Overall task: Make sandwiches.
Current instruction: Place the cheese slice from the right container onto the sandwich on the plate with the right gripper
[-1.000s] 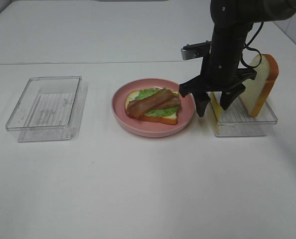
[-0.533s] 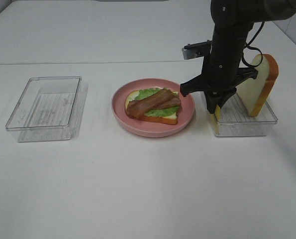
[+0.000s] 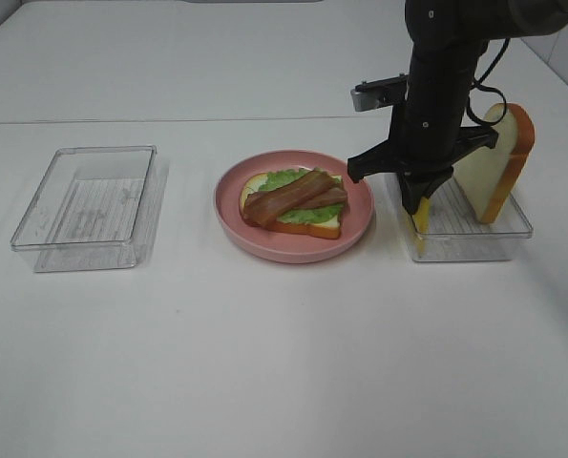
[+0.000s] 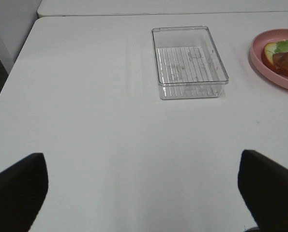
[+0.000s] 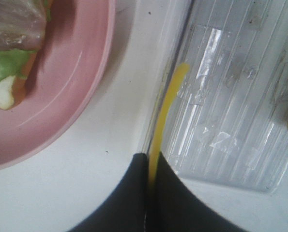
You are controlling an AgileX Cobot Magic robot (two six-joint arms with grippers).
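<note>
A half-built sandwich (image 3: 294, 202) lies on the round pink plate (image 3: 293, 243): a bread slice, green lettuce and reddish-brown bacon strips on top. My right gripper (image 3: 419, 203) is shut on the yellow cheese square (image 3: 419, 221), held on edge at the left wall of the right clear tray (image 3: 470, 234). The right wrist view shows the fingers (image 5: 173, 193) pinching the cheese (image 5: 165, 113) over the tray (image 5: 231, 96), beside the plate (image 5: 61, 111). The second bread slice (image 3: 501, 160) leans upright in that tray. My left gripper's dark fingers (image 4: 15, 186) stand wide apart over bare table.
An empty clear tray (image 3: 88, 205) stands at the left, also in the left wrist view (image 4: 188, 63). The plate's edge with the sandwich (image 4: 281, 50) shows at that view's side. White table (image 3: 284, 363) stretches in front.
My right gripper's fingers were spread over the tray's left end a second ago; they have closed on the cheese square.
</note>
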